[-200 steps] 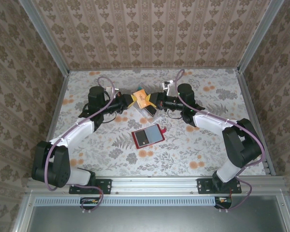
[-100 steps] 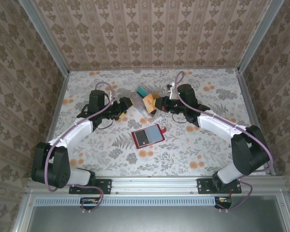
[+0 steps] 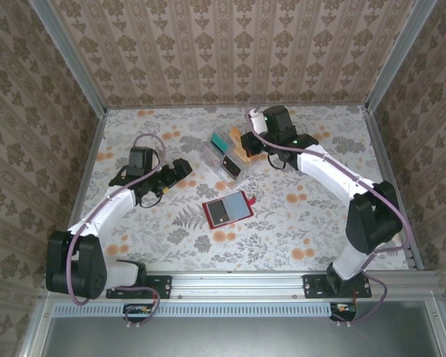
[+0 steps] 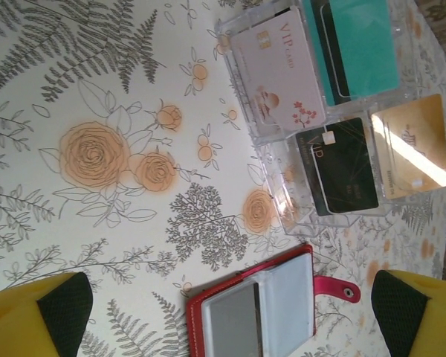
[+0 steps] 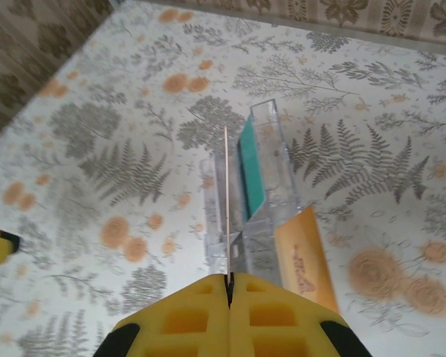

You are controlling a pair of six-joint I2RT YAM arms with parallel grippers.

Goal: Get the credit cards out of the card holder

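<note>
Here we see the card holder lying open and flat on the floral surface. It is about midway between the two arms and nearer their bases than the clear rack. A dark card sits tucked inside it beside a grey-blue panel, and the little red tab sticks out from one side. The holder lies apart from both hands.

Our left hand is to the left of the rack, its yellow fingers spread wide. In the left wrist view the holder shows between them.

Our right hand is by the far side of the rack, closed tight on a thin card. We see that card edge-on in the right wrist view and cannot tell its colour.

In the rack we count a teal card, a white card, a black card and a gold card.
</note>
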